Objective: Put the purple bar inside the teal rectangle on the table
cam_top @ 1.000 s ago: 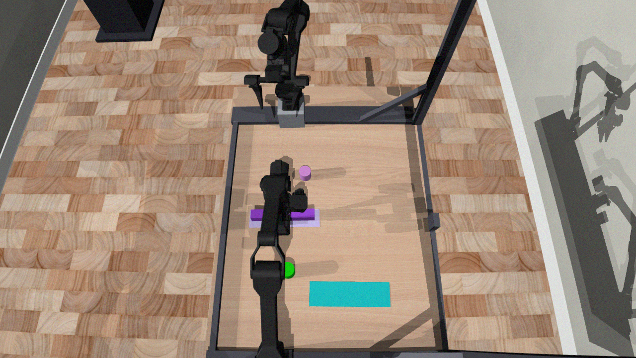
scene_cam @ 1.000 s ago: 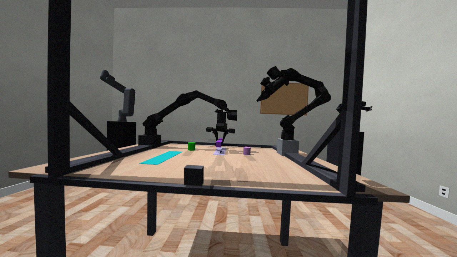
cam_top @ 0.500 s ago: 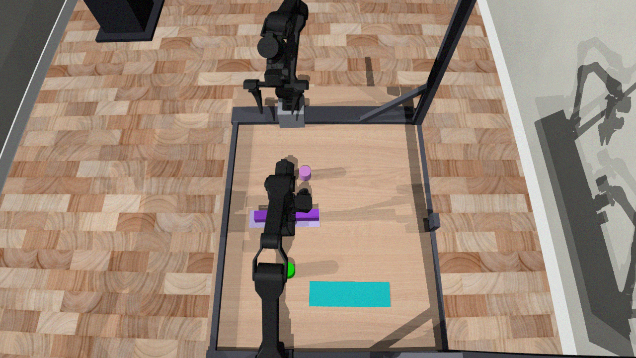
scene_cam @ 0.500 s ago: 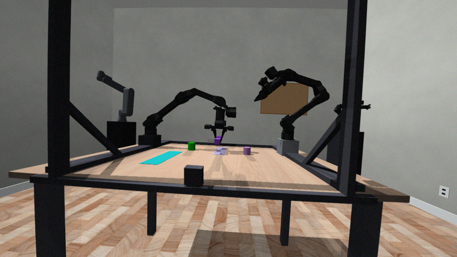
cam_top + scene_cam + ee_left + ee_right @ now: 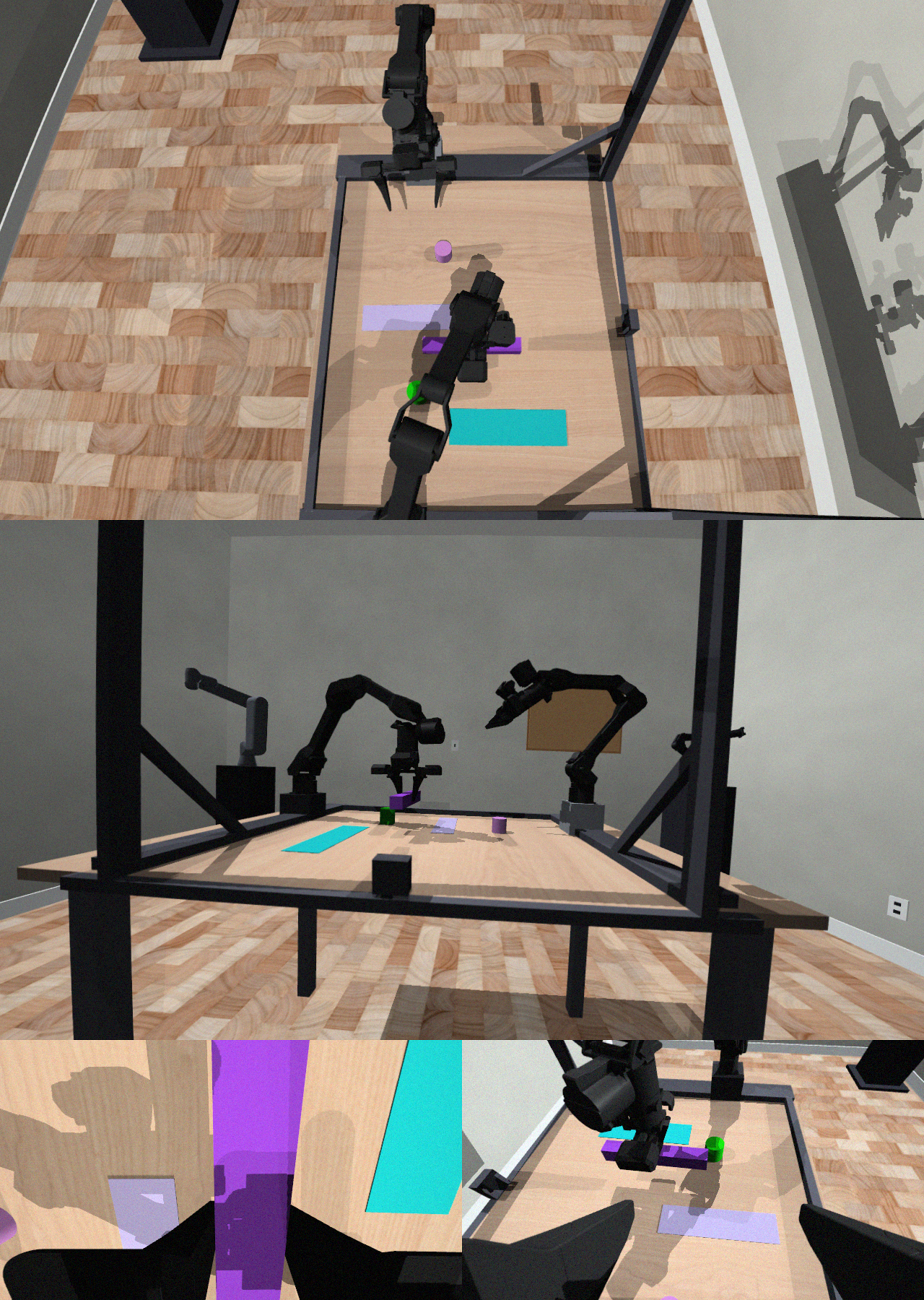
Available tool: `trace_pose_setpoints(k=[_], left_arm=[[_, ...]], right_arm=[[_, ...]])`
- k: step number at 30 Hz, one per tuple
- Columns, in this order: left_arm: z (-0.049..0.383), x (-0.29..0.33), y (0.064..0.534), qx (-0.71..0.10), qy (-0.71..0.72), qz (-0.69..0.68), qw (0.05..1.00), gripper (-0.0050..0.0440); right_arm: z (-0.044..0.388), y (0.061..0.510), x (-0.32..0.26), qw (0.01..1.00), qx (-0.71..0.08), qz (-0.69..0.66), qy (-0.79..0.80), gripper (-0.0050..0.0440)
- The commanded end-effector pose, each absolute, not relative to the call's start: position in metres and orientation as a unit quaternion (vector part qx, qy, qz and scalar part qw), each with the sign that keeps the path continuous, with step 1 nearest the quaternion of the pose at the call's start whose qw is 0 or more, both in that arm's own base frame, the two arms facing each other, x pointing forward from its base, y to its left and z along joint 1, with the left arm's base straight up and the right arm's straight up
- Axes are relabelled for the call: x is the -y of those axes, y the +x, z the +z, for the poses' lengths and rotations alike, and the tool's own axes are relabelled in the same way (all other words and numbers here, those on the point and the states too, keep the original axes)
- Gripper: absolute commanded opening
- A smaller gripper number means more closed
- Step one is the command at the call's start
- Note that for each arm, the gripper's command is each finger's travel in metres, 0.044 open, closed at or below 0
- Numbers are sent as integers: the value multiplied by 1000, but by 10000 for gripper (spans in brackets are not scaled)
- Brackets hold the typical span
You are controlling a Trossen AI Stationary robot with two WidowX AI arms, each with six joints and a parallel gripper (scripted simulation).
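The purple bar [image 5: 504, 348] [image 5: 400, 800] [image 5: 253, 1112] [image 5: 686, 1160] is level and in the air above the table. My left gripper [image 5: 406, 794] [image 5: 247, 1208] is shut on it, one finger against each long side; the arm hides the bar's middle in the top view. The teal rectangle [image 5: 507, 427] [image 5: 326, 838] [image 5: 426, 1130] [image 5: 679, 1134] lies flat on the table, nearer the left arm's base than the bar and shifted to the right in the top view. Both have their long sides roughly parallel there. My right gripper [image 5: 413, 208] [image 5: 487, 726] [image 5: 715, 1210] is open and empty, raised at the table's far end.
A green cylinder [image 5: 413, 391] [image 5: 387, 816] [image 5: 715, 1148] stands near the left arm's forearm. A pale lilac rectangle [image 5: 388, 316] [image 5: 445, 825] [image 5: 736, 1224] lies behind the bar in the top view. A pink cylinder [image 5: 443, 250] [image 5: 499, 825] stands between it and the right gripper.
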State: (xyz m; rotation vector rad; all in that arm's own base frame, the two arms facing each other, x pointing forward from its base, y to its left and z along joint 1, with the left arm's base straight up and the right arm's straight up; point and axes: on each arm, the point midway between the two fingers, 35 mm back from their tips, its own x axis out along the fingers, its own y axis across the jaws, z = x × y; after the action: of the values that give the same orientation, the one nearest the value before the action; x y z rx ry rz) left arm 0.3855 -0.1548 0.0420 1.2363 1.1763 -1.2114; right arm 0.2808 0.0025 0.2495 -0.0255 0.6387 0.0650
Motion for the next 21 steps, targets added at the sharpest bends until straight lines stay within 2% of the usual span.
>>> trace_pose_setpoints(k=[1,6,13,21], left_arm=[[62,176,356,-465,521,-479,532,117],[51,199,301,-469,515,-492,522,117],[25,217,251,-478,508,-506,508,117],[9,221,239,-486,508,-507,499,117]], right_arm=[[248,309,-10,955,-292,41,-16,440],[234,341,-28,960,-274,62,-21,440],[212,373,-55,964,-251,88,-25,440],[184,398,-85,965,-233,114,-28,440]])
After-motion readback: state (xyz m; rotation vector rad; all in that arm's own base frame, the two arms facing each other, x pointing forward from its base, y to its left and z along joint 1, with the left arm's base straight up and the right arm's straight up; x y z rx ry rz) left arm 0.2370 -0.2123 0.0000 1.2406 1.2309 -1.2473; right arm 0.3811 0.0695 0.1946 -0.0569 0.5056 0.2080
